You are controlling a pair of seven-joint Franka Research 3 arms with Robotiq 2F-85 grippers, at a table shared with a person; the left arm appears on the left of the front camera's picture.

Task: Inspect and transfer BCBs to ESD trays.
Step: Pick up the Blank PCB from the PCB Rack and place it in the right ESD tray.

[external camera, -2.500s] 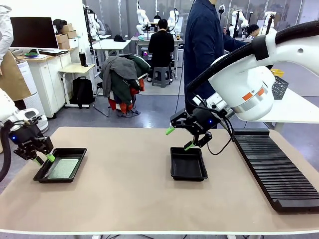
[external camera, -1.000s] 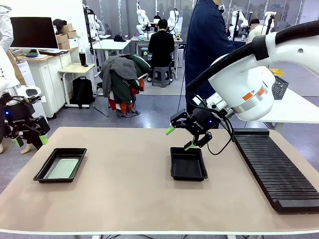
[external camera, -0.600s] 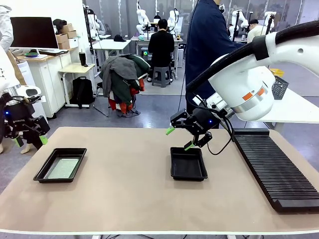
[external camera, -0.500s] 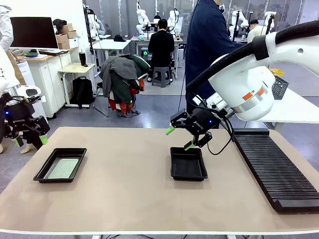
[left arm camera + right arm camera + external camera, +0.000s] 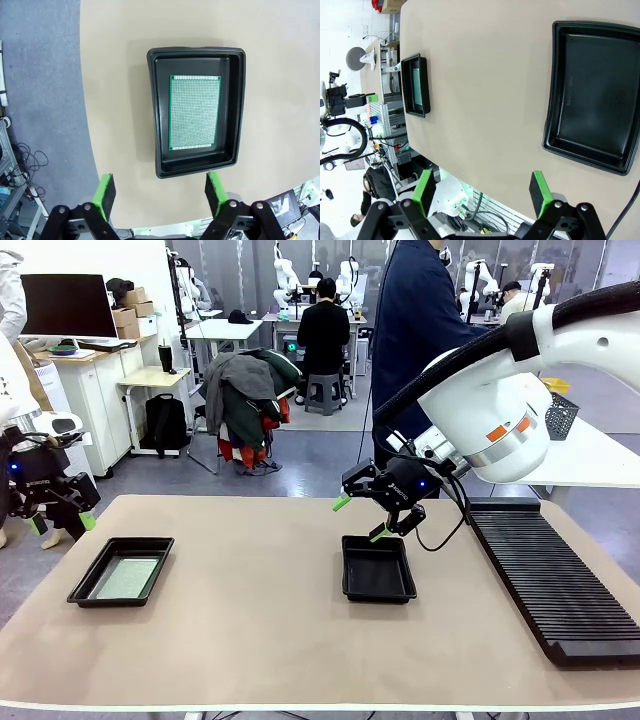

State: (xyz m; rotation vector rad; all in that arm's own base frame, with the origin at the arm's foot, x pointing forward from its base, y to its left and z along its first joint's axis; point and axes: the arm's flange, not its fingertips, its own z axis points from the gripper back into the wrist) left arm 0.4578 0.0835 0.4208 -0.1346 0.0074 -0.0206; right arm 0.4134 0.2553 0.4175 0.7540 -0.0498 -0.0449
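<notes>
Left gripper: jaws wide apart, nothing between them, raised at the table's left edge. The first ESD tray lies below and ahead of its fingertips, with a PCB flat on its floor. Right gripper: jaws wide apart, empty. The second ESD tray, floor bare, lies just below it.

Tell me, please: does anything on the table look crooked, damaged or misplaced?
Nothing stands out. The circuit board lies flat and square inside the left tray; the middle tray sits level; the slotted rack looks intact.
</notes>
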